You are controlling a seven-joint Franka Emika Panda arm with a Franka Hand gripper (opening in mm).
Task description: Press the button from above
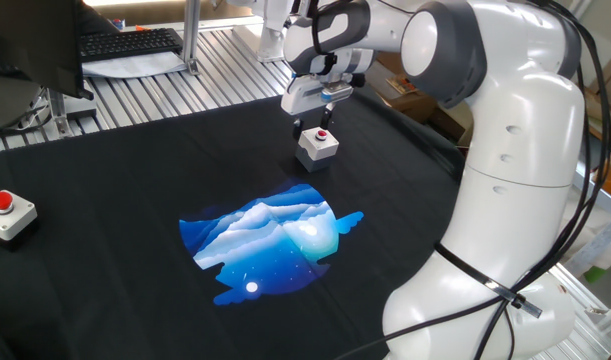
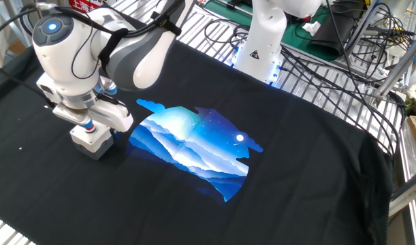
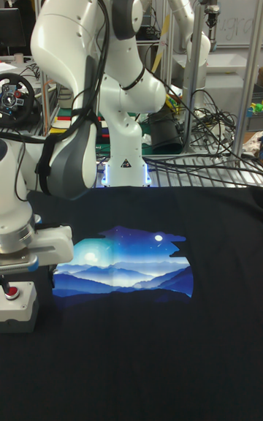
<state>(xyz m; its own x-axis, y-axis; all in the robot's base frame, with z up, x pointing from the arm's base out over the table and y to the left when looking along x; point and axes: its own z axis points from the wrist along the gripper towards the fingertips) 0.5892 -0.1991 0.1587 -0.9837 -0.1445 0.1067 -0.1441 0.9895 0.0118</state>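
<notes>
We see a surface (image 1: 105, 180) draped in black cloth (image 2: 310, 170) with a blue mountain print (image 1: 270, 243), ribbed metal around it. The red round button (image 1: 323, 133) tops a pale cube (image 1: 318, 146) beneath the fingers (image 1: 297, 129); they are spread fully open.

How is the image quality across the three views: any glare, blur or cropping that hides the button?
One fixed view: sharp, button clearly visible below the claw. The other fixed view: sharp, but the button is mostly hidden under the claw. Tall fixed view: softer and dimmer, button box cropped at the left edge.
</notes>
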